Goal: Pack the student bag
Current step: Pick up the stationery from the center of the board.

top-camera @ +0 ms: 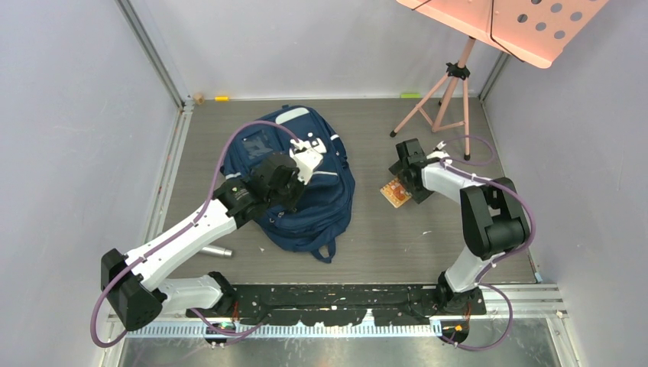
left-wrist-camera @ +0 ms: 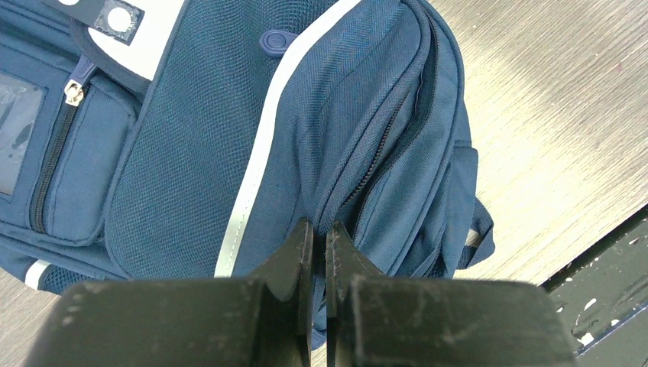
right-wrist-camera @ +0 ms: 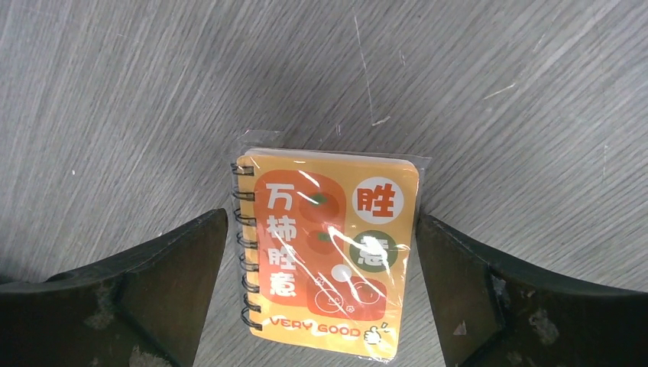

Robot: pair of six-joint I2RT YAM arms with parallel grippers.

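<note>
The student bag [top-camera: 317, 195] lies flat on the grey table, a navy backpack with pale stripes and its front pocket [left-wrist-camera: 72, 164] facing up. My left gripper [left-wrist-camera: 321, 229] is over its middle, shut, with its tips pinching a fold of blue fabric beside the open main zipper [left-wrist-camera: 382, 153]. To the right of the bag lies a small orange spiral notebook [right-wrist-camera: 328, 252] in clear wrap [top-camera: 395, 193]. My right gripper [right-wrist-camera: 322, 220] hangs low over it, open wide, one finger on each side and neither touching it.
A pink music stand's tripod [top-camera: 447, 99] stands at the back right, close behind the right arm. A silver cylinder [top-camera: 216, 251] lies near the left arm's base. Small yellow [top-camera: 221, 98] and green [top-camera: 410, 95] items rest against the back wall. Walls close in on both sides.
</note>
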